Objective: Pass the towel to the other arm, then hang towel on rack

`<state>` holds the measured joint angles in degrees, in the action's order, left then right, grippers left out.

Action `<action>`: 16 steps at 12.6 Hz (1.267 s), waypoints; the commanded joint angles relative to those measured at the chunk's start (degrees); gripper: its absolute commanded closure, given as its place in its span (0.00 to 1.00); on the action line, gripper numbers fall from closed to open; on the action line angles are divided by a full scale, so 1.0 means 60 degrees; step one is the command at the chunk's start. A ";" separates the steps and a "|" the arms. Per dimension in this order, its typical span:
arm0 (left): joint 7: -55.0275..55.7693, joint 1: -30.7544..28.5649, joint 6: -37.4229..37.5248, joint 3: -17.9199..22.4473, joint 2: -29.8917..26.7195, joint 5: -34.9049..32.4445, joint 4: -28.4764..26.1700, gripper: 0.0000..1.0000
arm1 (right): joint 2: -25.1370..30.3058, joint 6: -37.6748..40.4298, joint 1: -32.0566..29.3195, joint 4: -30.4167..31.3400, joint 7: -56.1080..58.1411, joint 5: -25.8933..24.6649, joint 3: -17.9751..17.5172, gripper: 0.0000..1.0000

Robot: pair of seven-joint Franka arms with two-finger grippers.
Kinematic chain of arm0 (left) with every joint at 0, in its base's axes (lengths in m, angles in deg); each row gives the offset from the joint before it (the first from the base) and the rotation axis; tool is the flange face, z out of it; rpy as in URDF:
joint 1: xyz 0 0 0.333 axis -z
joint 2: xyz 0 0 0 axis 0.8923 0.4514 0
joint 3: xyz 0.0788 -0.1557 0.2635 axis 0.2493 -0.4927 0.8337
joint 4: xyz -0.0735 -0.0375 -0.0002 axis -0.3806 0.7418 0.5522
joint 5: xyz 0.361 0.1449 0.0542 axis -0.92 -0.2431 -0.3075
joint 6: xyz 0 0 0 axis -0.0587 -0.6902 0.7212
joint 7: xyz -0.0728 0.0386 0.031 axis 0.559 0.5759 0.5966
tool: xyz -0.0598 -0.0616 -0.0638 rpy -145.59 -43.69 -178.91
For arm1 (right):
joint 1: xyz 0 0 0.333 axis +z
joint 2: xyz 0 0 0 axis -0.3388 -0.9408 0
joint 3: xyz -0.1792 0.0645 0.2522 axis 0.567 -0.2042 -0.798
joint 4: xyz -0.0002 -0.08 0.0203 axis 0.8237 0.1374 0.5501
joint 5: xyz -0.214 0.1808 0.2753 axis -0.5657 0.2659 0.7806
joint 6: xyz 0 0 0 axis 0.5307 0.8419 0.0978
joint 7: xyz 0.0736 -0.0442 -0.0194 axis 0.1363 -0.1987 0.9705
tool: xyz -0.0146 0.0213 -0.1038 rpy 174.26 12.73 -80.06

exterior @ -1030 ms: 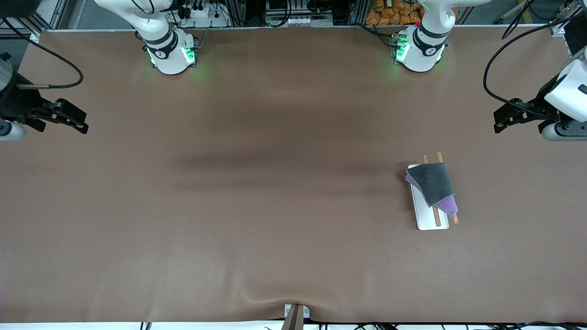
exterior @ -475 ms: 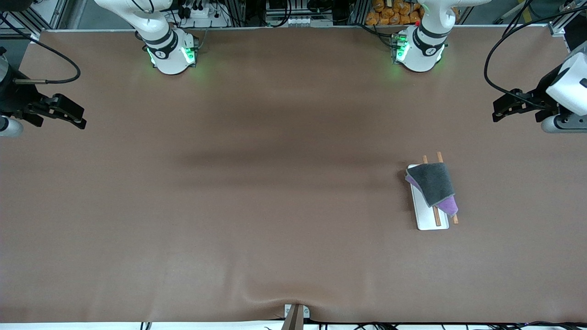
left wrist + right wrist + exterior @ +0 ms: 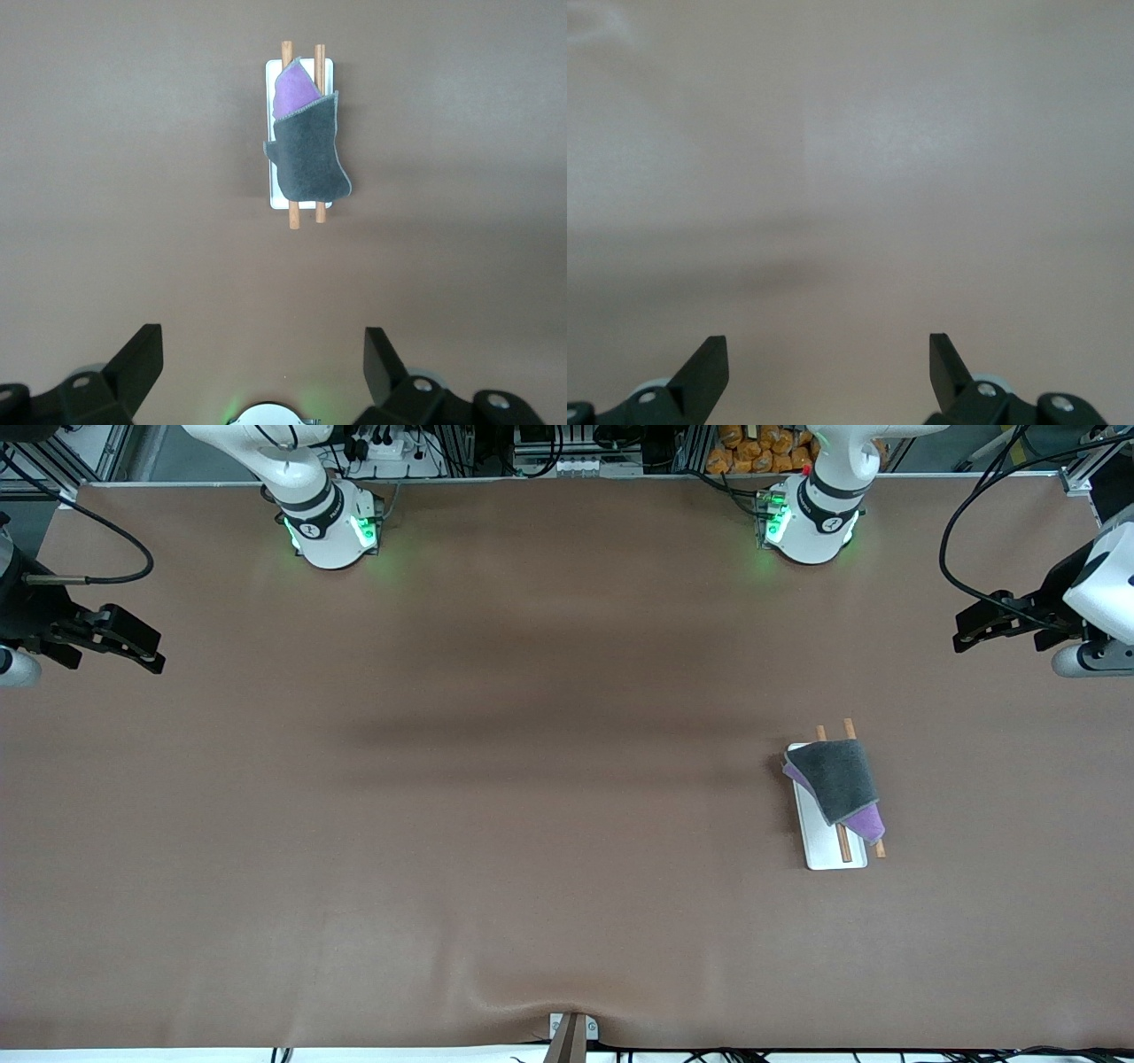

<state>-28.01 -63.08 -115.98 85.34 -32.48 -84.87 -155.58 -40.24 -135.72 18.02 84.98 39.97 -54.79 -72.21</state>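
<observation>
Both sets of jaws are spread wide with nothing in them. The left gripper [image 3: 970, 631] hangs over the left arm's end of the table and has drifted a bit back toward its base in the last second. The right gripper [image 3: 142, 646] sits over the right arm's end and has pulled back slightly too.

The small soft towel, dark grey with a purple underside [image 3: 837, 784], is draped across the two thin brown wooden rods of the white tray-base rack [image 3: 833, 857] and hasn't budged. Looks to me like the hang is done and both arms are just retreating.
</observation>
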 commanded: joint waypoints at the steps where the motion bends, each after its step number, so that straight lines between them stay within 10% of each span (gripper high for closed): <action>1: 0.0961 0.0351 0.0072 0.0131 -0.0217 0.0033 -0.0097 0.00 | 0.0193 -0.0182 0.0034 0.0218 -0.0186 0.0151 -0.0032 0.00; 16: 0.0820 0.0543 -0.0427 0.0380 -0.0114 -0.0274 0.0064 0.00 | 0.0982 -0.1235 0.0224 0.1825 -0.0201 0.0136 -0.0032 0.00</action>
